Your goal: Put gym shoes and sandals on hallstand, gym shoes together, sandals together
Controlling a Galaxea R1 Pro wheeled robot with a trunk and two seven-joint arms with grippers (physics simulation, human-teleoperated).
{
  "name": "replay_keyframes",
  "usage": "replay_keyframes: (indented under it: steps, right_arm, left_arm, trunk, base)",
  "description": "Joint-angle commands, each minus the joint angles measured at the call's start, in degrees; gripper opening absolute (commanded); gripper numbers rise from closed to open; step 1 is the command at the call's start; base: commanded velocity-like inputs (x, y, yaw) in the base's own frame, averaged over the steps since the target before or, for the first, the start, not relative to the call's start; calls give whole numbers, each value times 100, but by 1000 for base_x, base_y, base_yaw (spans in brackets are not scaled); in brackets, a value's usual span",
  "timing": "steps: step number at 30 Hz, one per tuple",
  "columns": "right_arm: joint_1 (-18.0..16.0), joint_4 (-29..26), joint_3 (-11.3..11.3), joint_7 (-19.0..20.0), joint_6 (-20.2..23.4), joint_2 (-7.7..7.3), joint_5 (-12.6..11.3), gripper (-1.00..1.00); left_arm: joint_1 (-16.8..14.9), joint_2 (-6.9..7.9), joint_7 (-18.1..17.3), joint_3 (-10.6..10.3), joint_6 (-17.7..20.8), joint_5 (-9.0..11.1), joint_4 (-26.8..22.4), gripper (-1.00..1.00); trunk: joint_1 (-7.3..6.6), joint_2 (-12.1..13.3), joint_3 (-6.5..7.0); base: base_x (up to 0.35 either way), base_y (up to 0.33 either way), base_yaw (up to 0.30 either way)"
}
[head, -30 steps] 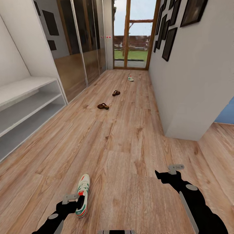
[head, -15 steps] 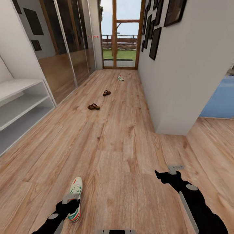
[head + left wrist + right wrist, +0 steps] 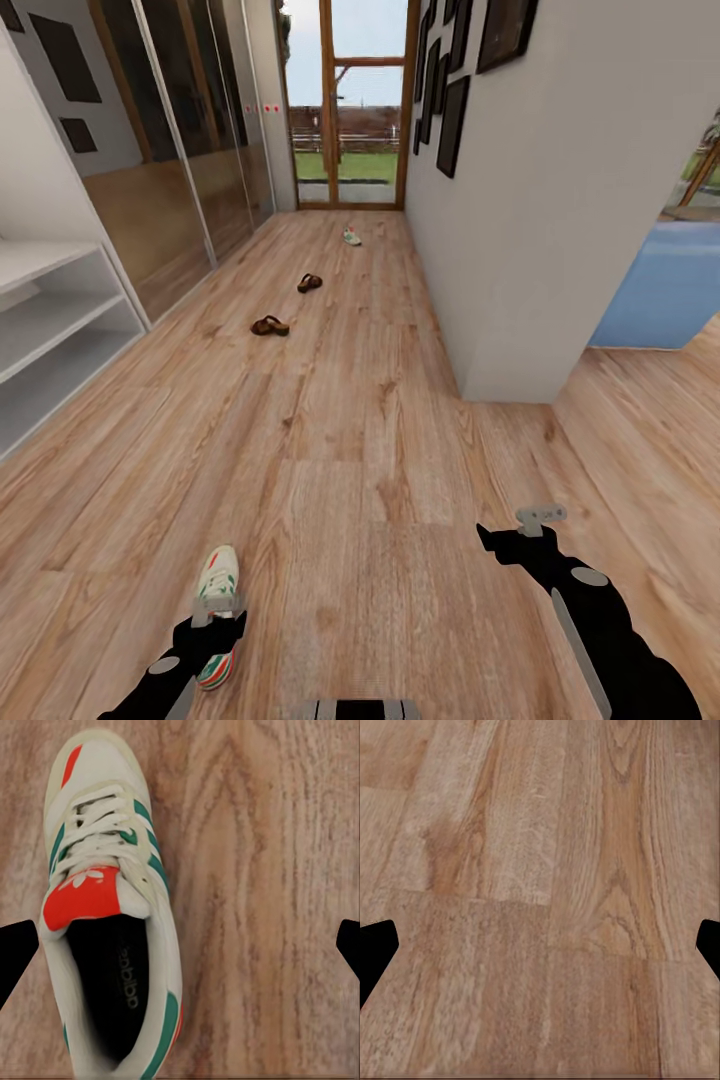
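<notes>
Head view: 4 shoes on the corridor floor (image 3: 380, 420), none racked; near gym shoe (image 3: 216, 600) beneath left claw (image 3: 215, 625), far gym shoe (image 3: 351, 237) and 2 sandals (image 3: 269, 325) down the hall; hallstand (image 3: 50, 330) cut off. Left wrist: claw spread wide, empty, over shoe, heel clipped. Right wrist: right claw (image 3: 540, 945) spread, over bare planks.

Between left gripper (image 3: 180, 945) fingers: near gym shoe (image 3: 112, 907) fills one half, bare corridor floor (image 3: 262, 907) the other. Between right gripper (image 3: 540, 945) fingers: bare floor, unobstructed. Ahead: open planks; white wall corner (image 3: 510, 385) beyond the right fingers.
</notes>
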Motion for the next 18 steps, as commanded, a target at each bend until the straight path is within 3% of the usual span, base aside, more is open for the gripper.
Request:
replay_keyframes:
  steps: [1,10,18]
  right_arm:
    - [-2,-7,-8,32,30,1,5,100]
    - [-2,-5,-1,26,30,9,5,100]
    - [-2,-7,0,23,30,10,5,100]
  left_arm:
    - [-3,-2,-14,20,-17,-5,4,100]
    - [-1,5,-14,14,-17,-2,-3,100]
    - [27,6,-14,11,-32,-1,-51,100]
  trunk:
    - [1,-3,-27]
    - [24,-15,-272]
    - [24,-15,-328]
  base:
    - [0,0,-14]
    - [0,0,-4]
    - [0,0,0]
